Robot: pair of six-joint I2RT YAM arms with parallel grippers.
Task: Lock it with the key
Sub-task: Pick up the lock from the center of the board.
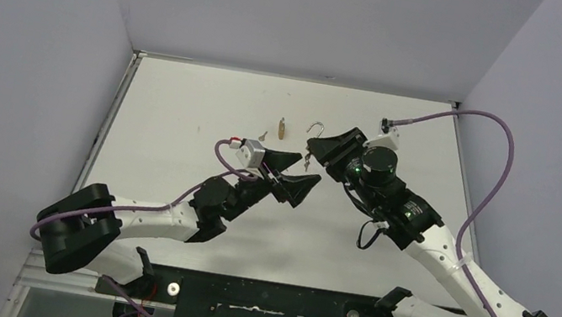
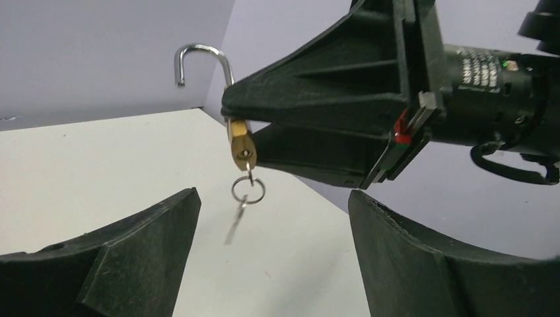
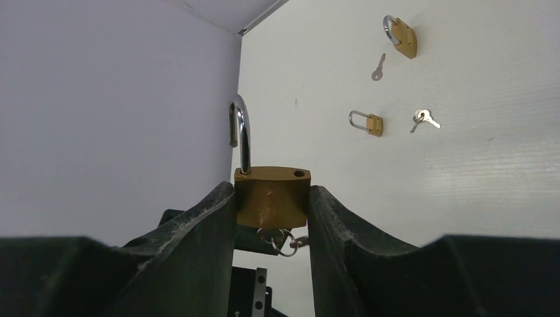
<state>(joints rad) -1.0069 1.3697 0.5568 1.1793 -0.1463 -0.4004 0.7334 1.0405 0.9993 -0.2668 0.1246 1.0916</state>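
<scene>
A brass padlock [image 3: 271, 197] with its steel shackle [image 3: 241, 132] swung open is clamped by its body in my right gripper [image 3: 271, 188], held above the table. In the top view the right gripper [image 1: 324, 145] holds the padlock [image 1: 315, 134] mid-table. A key sits in the padlock's underside [image 2: 242, 146], and a key ring [image 2: 248, 190] with a second key [image 2: 234, 223] hangs from it, blurred. My left gripper [image 2: 274, 221] is open and empty, just below and in front of the dangling keys, touching nothing. It is at mid-table in the top view [image 1: 293, 181].
A second padlock [image 1: 285, 128] and a loose key [image 1: 262, 135] lie on the white table behind the grippers. The right wrist view shows two padlocks [image 3: 401, 36] [image 3: 367, 123], a single key [image 3: 378, 67] and a key pair [image 3: 422, 119]. Grey walls surround the table.
</scene>
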